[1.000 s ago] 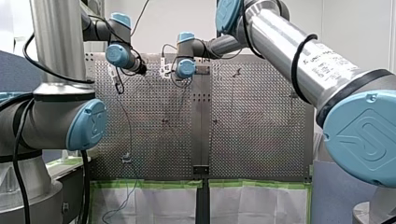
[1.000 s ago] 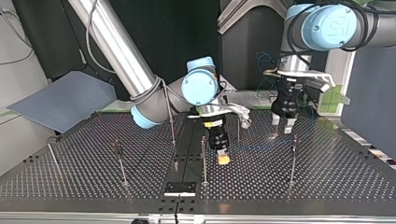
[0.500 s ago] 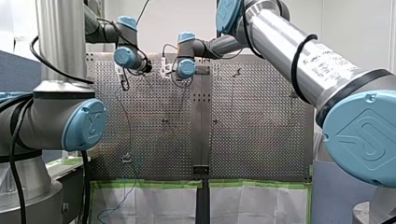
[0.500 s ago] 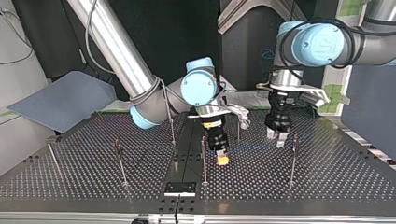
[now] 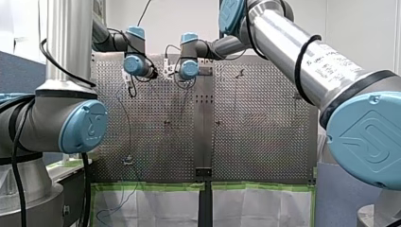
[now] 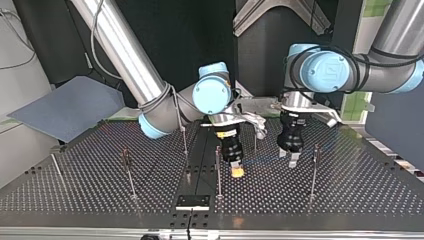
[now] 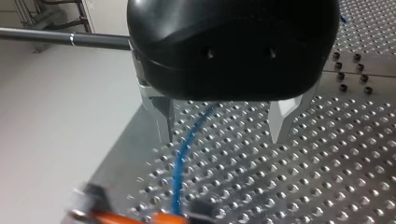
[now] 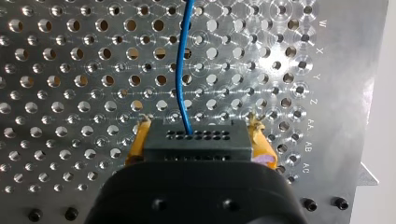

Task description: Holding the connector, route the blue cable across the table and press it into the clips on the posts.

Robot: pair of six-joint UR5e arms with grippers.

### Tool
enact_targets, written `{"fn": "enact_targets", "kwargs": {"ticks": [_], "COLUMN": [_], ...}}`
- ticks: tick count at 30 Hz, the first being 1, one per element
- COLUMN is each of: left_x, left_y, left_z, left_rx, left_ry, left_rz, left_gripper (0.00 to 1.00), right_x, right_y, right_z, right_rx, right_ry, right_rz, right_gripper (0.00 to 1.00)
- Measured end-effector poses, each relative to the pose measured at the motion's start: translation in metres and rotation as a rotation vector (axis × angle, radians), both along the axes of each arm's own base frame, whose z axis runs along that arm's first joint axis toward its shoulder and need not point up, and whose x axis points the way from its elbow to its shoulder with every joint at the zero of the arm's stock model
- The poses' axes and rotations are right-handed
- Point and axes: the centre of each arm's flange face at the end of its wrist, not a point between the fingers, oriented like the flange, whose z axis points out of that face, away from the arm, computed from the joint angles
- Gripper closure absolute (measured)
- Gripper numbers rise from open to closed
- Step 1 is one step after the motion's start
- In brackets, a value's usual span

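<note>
My right gripper [image 8: 200, 145] is shut on the black connector [image 8: 198, 136], its yellow pads [image 8: 139, 140] on both sides. The blue cable [image 8: 183, 65] leaves the connector and runs ahead over the perforated plate. In the top view this gripper [image 6: 238, 171] hangs low near the middle post [image 6: 218, 170]. My left gripper [image 7: 224, 137] is open, its metal fingers [image 7: 164, 114] astride the blue cable [image 7: 180, 163] just above the plate, touching nothing. In the top view it [image 6: 289, 157] hovers to the right of my right gripper, with the cable [image 6: 262, 160] stretched between them.
Thin upright posts stand on the perforated table [image 6: 350, 195]: one at the top view's right [image 6: 313, 172], two at its left [image 6: 129, 175] [image 6: 56, 167], one near the middle, two further back [image 6: 183, 135] [image 6: 255, 140]. A black plate [image 6: 192, 201] sits at the near edge. A grey sheet [image 6: 70, 107] lies beyond the table's left.
My left arm has swung toward my right gripper, leftward in the top view, and come lower over the cable. My right gripper has stayed put with the connector.
</note>
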Motion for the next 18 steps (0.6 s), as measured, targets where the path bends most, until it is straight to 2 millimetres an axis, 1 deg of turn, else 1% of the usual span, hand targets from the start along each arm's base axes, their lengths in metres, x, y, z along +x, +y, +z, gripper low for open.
{"fn": "enact_targets", "kwargs": {"ticks": [3, 4, 5, 6, 7, 8, 9, 10, 11, 12, 13, 15, 16, 18], "left_x": [0.0047, 0.0054, 0.0058, 0.006, 0.0061, 0.0061, 0.0061, 0.0061, 0.0061, 0.0062, 0.0062, 0.006, 0.0061, 0.0059], "left_y": [0.0007, 0.0008, 0.0009, 0.0009, 0.0009, 0.0009, 0.0009, 0.001, 0.001, 0.0011, 0.001, 0.0006, 0.0006, 0.0008], "left_z": [-0.0045, -0.0051, -0.0056, -0.006, -0.0063, -0.0064, -0.0063, -0.0063, -0.0064, -0.0065, -0.0066, -0.0066, -0.0067, -0.0069], "left_rx": [-0.006, -0.007, -0.009, -0.01, -0.01, -0.011, -0.011, -0.012, -0.013, -0.015, -0.017, -0.02, -0.022, -0.025], "left_ry": [0.004, 0.004, 0.005, 0.005, 0.005, 0.005, 0.005, 0.005, 0.005, 0.005, 0.006, 0.006, 0.006, 0.008], "left_rz": [0.014, 0.018, 0.021, 0.023, 0.024, 0.025, 0.026, 0.027, 0.027, 0.028, 0.028, 0.028, 0.028, 0.031], "left_gripper": [0.0, 0.03, 0.12, 0.12, 0.25, 0.34, 0.34, 0.49, 0.59, 0.59, 0.69, 0.69, 1.0, 1.0], "right_x": [-0.0001, -0.0001, -0.0001, 0.0, 0.0, 0.0001, 0.0001, 0.0001, 0.0002, 0.0002, 0.0003, 0.0003, 0.0003, 0.0002], "right_y": [-0.0001, -0.0001, -0.0002, -0.0001, 0.0, 0.0001, 0.0002, 0.0002, 0.0003, 0.0004, 0.0004, 0.0004, 0.0004, 0.0003], "right_z": [0.0001, 0.0, 0.0, 0.0, -0.0001, -0.0001, -0.0001, -0.0001, -0.0001, -0.0001, -0.0002, -0.0002, -0.0002, -0.0003], "right_rx": [0.0, 0.0, 0.0, 0.0, 0.0, 0.0, 0.0, 0.0, 0.0, 0.0, 0.0, 0.0, 0.001, 0.001], "right_ry": [0.0, 0.0, 0.0, 0.0, 0.0, 0.0, 0.001, 0.001, 0.001, 0.001, 0.001, 0.001, 0.001, 0.002], "right_rz": [0.0, 0.0, 0.0, 0.0, 0.001, 0.002, 0.002, 0.002, 0.003, 0.003, 0.004, 0.004, 0.004, 0.004], "right_gripper": [1.0, 1.0, 1.0, 1.0, 1.0, 1.0, 1.0, 1.0, 1.0, 1.0, 1.0, 1.0, 1.0, 1.0]}}
